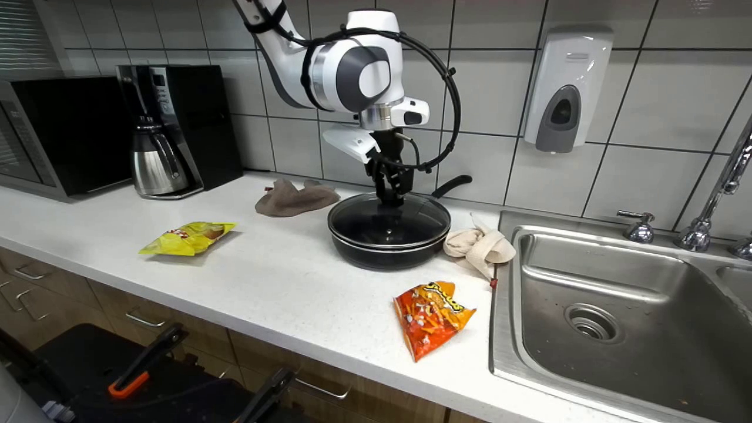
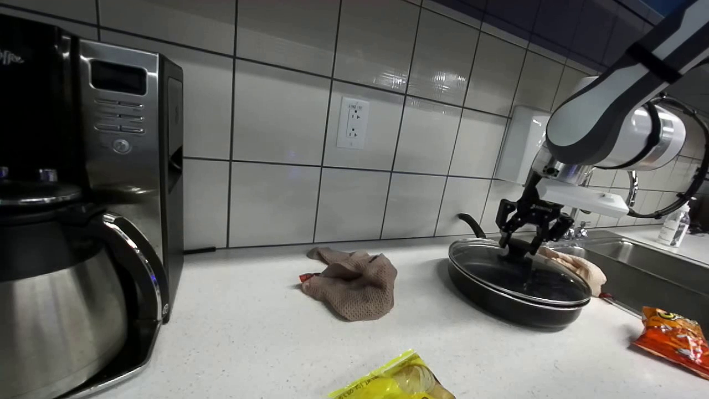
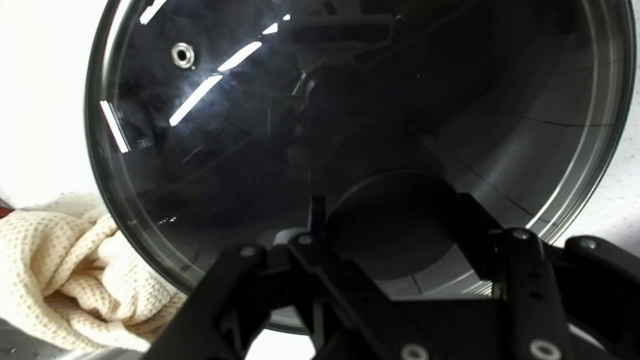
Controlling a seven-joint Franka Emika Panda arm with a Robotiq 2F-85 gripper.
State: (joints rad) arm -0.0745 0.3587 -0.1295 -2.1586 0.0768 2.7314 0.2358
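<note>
A: Why was the gripper (image 2: 519,245) positioned at the knob (image 3: 392,235)?

B: Probably because no easier hold was offered by the glass lid (image 1: 364,228), which was broad and smooth. The jaws were spread partway, and the knob was straddled, a finger being seen at either side; it was actually pinched.

A: And where was the lid placed?

B: It was rested on the black pan (image 1: 382,259), whose handle (image 1: 452,185) was pointed back toward the tiled wall (image 2: 277,111), apparently so that it would not be knocked from the front edge of the counter (image 1: 282,282).

A: What else was laid about?

B: A beige cloth (image 1: 482,247) was bunched just beside the pan, between it and the sink (image 1: 505,329); a brown cloth (image 2: 354,282) was crumpled on the opposite side. An orange packet (image 1: 432,317) was set nearer the front edge, and a yellow packet (image 1: 189,238) was set well apart, toward the coffee maker (image 1: 202,117).

A: And the room?

B: The counter was surfaced in speckled white. A soap dispenser (image 1: 568,82) and an outlet (image 2: 353,123) were fixed to the tiles, a black microwave (image 1: 70,135) was stood beyond the coffee maker, and wood-fronted drawers (image 1: 123,302) were fitted below.
</note>
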